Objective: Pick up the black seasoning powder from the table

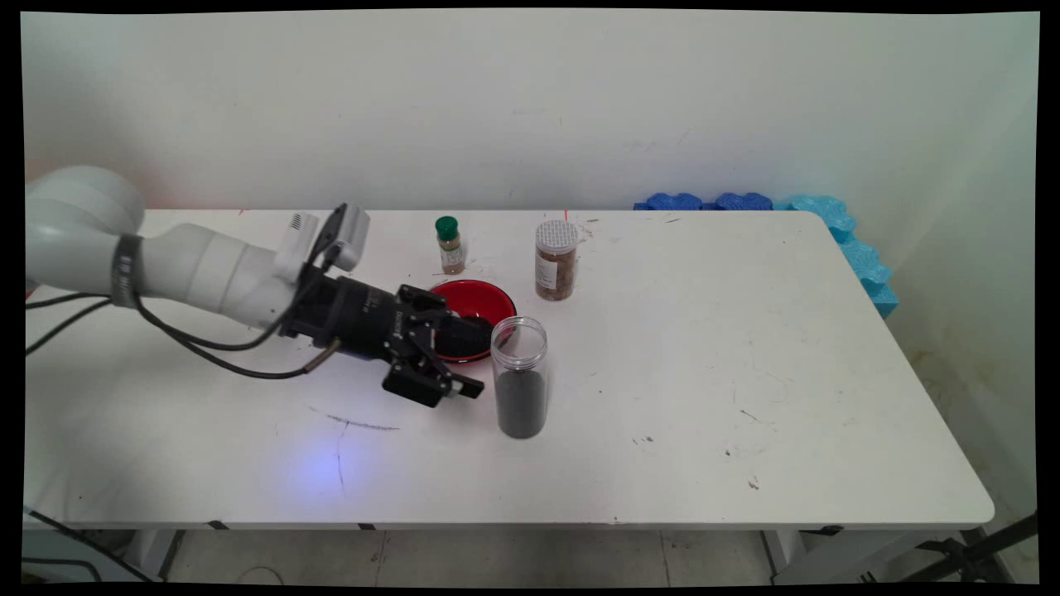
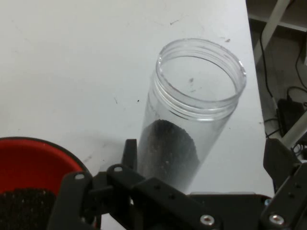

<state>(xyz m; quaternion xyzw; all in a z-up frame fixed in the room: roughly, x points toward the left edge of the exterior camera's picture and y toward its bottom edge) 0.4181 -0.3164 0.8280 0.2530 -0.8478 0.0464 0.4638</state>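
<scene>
Here, from largest to smallest, is what surrounds me.

Table: a white table (image 1: pixel 745 372) runs across the main view, scuffed with small dark marks, with a pale wall behind it.

Foam pieces: a row of blue foam shapes (image 1: pixel 795 207) lies along the table's far right corner and down its right edge, well apart from me.

My arm: my white arm (image 1: pixel 190 269) reaches in from the left, low over the table, with black cables hanging under it.

My claw: my black claw (image 1: pixel 476 356) slants partway down, pointing right. It is spread wide and grasps nothing. One finger (image 1: pixel 465 386) shows near the table; the other reaches over the bowl. In the hand view a finger stands to each side of the clear jar, neither touching it.

Clear jar: a tall clear jar (image 1: pixel 520 377) (image 2: pixel 194 120) stands upright with no lid, just beside my fingertips. Dark grains fill roughly its lower half.

Red bowl: a red bowl (image 1: pixel 479 300) (image 2: pixel 29 163) sits just behind the clear jar and partly under my claw, with a heap of the same dark grains inside.

Brown jar: a jar of brown pieces (image 1: pixel 556 259) with a pale lid stands behind the bowl, to its right.

Small bottle: a small spice bottle (image 1: pixel 450 245) with a green cap stands behind the bowl, to its left.
</scene>
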